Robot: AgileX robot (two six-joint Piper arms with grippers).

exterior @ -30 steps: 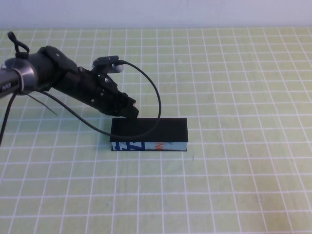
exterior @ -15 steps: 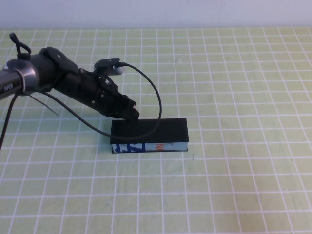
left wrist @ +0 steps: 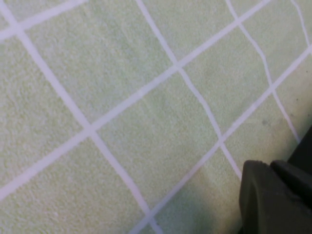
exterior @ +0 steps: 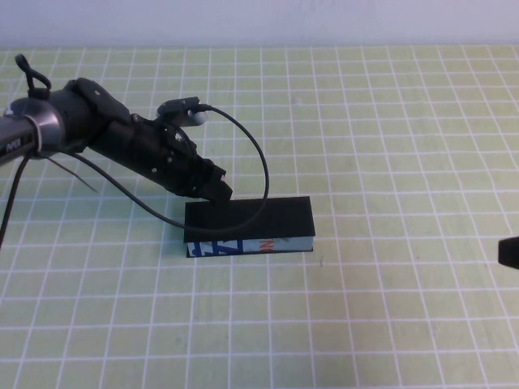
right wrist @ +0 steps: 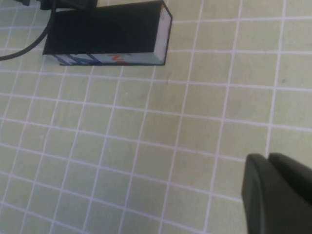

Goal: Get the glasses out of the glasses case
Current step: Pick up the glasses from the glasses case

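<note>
The closed glasses case (exterior: 248,225) hides its contents. The left gripper (exterior: 219,191) is too dark to read. The right gripper (exterior: 509,252) is cut off at the frame edge.

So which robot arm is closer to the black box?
The left. The left pincer sits at the glasses case's back left corner. The right pincer only peeks in at the table's far right edge.
</note>
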